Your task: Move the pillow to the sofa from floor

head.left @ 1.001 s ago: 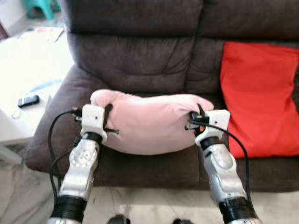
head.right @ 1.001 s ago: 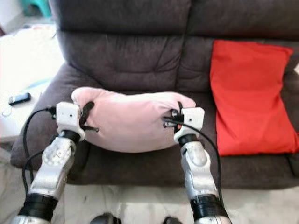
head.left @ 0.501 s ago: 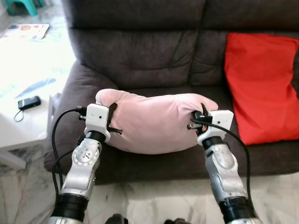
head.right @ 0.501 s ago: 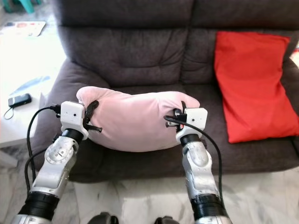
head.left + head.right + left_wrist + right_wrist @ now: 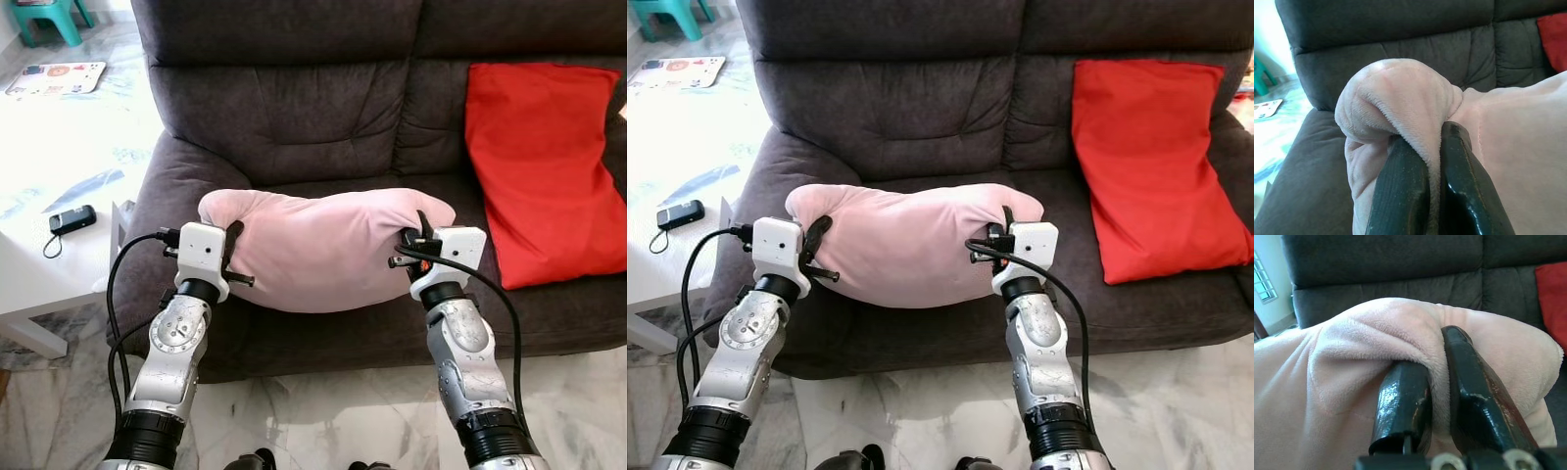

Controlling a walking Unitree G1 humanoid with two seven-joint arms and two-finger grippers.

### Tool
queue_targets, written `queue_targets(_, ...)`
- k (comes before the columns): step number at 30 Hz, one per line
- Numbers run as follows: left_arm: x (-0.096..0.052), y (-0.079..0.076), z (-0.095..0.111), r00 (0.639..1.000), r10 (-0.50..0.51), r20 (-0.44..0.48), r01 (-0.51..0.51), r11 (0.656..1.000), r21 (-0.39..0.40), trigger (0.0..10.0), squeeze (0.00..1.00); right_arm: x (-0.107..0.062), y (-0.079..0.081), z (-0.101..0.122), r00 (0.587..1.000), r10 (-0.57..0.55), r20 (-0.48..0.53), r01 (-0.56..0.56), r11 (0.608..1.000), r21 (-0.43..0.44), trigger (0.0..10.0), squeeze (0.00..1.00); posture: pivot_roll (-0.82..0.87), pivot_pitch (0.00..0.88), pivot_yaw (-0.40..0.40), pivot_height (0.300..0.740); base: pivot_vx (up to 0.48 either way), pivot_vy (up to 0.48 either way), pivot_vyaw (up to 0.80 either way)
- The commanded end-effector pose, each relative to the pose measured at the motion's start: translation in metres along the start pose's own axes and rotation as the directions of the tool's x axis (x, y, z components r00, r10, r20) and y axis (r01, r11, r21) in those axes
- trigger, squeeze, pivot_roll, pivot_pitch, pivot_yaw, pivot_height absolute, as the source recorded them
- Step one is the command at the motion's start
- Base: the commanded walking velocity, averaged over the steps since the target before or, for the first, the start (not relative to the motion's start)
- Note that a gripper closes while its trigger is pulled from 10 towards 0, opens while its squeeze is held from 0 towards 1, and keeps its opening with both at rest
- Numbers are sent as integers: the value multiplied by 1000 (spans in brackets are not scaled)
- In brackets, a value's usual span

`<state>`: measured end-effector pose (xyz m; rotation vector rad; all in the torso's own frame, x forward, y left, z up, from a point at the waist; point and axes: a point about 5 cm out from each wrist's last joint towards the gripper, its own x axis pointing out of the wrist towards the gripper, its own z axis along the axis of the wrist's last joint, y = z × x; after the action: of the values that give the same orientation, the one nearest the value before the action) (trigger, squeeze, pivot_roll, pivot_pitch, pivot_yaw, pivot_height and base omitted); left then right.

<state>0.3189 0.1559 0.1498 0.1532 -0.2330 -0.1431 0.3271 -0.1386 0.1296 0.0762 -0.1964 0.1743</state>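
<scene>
You have the pink pillow (image 5: 323,250) held over the dark sofa (image 5: 294,117) seat, left gripper (image 5: 231,257) and right gripper (image 5: 411,247) jaws each clamped on an end, red cushion (image 5: 539,166) alongside.

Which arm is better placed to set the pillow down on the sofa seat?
Neither alone: left pincer and right pincer each pinch an end of the pillow, level over the sofa seat. Probably both should lower together.

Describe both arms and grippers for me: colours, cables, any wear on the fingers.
Both arms are silver with black cuffs and white boxy wrist housings. A black cable loops from each wrist. The left gripper and right gripper each have two long glossy black fingers; the right's show scuffed, chipped edges.
</scene>
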Motion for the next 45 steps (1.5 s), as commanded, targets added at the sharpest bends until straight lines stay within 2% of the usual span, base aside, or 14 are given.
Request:
queue_targets(1, 2, 2, 9, 999, 3, 43, -3, 1000, -5, 10000, 0, 3, 7, 7, 999, 31, 35, -31, 1000, 0, 10000, 0, 101, 171, -8, 740, 0, 0, 0)
queue_targets(7, 2, 2, 10, 999, 12, 48, -12, 1000, -7, 10000, 0, 3, 10, 8, 997, 60, 47, -59, 998, -34, 10000, 0, 101, 172, -7, 740, 0, 0, 0)
queue_targets(13, 1, 2, 10, 999, 14, 48, -14, 1000, -6, 10000, 0, 2, 11, 8, 997, 62, 41, -60, 998, -28, 10000, 0, 100, 172, -8, 740, 0, 0, 586)
queue_targets(26, 2, 3, 10, 999, 19, 48, -19, 1000, -5, 10000, 0, 3, 12, 7, 997, 65, 35, -64, 998, -24, 10000, 0, 96, 172, -9, 740, 284, 0, 0)
queue_targets(33, 2, 3, 10, 998, 23, 50, -23, 1000, -4, 10000, 0, 2, 15, 8, 996, 81, 44, -80, 996, -29, 10000, 0, 98, 172, -10, 740, 329, 0, 636)
queue_targets(35, 2, 4, 10, 998, 25, 50, -24, 1000, -2, 10000, 0, 2, 13, 7, 997, 67, 39, -67, 998, -2, 10000, 0, 97, 171, -9, 740, 341, 0, 0)
queue_targets(45, 3, 5, 11, 998, 28, 55, -28, 1000, 4, 10000, 0, 2, 14, 7, 997, 73, 38, -73, 997, -8, 10000, 0, 93, 172, -8, 740, 347, 0, 0)
